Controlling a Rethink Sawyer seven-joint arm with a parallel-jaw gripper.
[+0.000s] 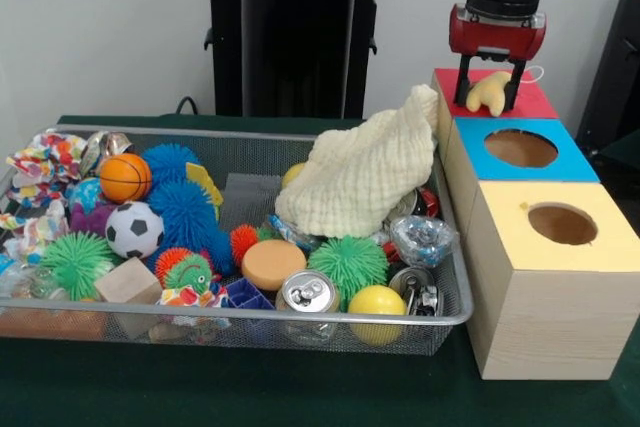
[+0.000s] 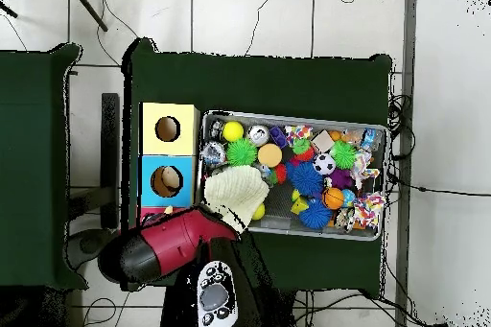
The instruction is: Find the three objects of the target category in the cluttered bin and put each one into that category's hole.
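My gripper (image 1: 489, 89) hangs over the red-topped box (image 1: 535, 99) at the back of the row of boxes, shut on a pale yellow soft toy (image 1: 488, 95) that sits between its fingers just above the red top. The red box's hole is hidden behind the toy and gripper. In the overhead view the arm (image 2: 168, 245) covers that box, and only a small bit of the toy shows. The wire bin (image 1: 250, 134) (image 2: 288, 115) holds spiky balls, a soccer ball (image 1: 134, 229), a mini basketball (image 1: 124, 177) and cans (image 1: 307, 293).
A cream cloth (image 1: 365, 175) (image 2: 235, 194) drapes over the bin's corner nearest the boxes. The blue-topped box (image 1: 560, 162) (image 2: 166, 181) has a tan object in its hole; the yellow-topped box (image 1: 600, 247) (image 2: 168, 129) stands at the row's front end.
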